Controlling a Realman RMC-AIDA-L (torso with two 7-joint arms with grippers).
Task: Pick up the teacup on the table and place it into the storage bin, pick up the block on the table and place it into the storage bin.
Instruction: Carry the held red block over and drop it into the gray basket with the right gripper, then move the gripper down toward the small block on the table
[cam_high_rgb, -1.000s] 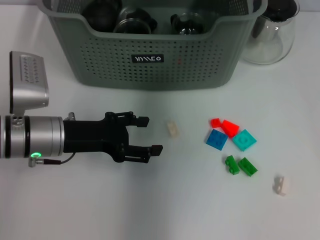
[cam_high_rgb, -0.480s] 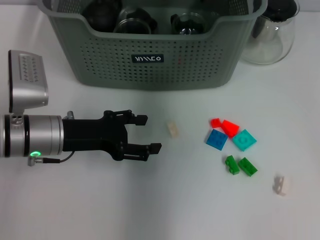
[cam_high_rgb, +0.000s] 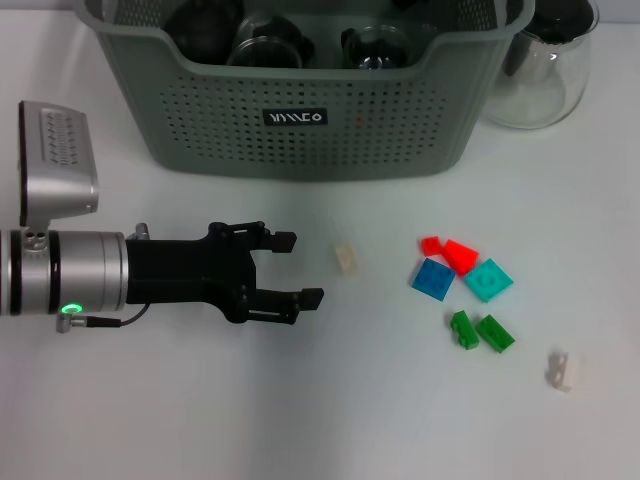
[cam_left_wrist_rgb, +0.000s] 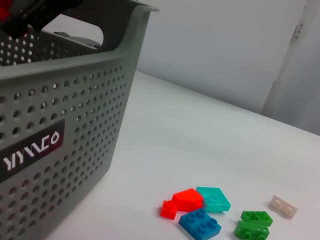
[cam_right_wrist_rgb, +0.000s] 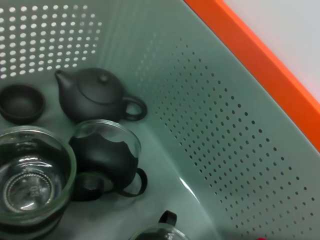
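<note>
The grey-green storage bin (cam_high_rgb: 300, 140) stands at the table's back, its perforated wall close in the left wrist view (cam_left_wrist_rgb: 60, 100). Inside it lie a small dark teacup (cam_right_wrist_rgb: 21, 102), a dark teapot (cam_right_wrist_rgb: 95, 95) and glass cups (cam_right_wrist_rgb: 30, 175). A small cream block (cam_high_rgb: 346, 258) lies on the table in front of the bin. My left gripper (cam_high_rgb: 305, 268) hovers just left of that block, open and holding nothing. The right arm's camera looks down into the bin; its gripper shows over the bin at the top left of the left wrist view.
To the right of the cream block lie red (cam_high_rgb: 450, 252), blue (cam_high_rgb: 432, 279), teal (cam_high_rgb: 488, 280) and green (cam_high_rgb: 480, 330) blocks, and a white block (cam_high_rgb: 563, 370) farther right. A clear glass pot (cam_high_rgb: 545, 70) stands right of the bin.
The left gripper stays open. The right gripper has come down a little; nothing else has moved.
</note>
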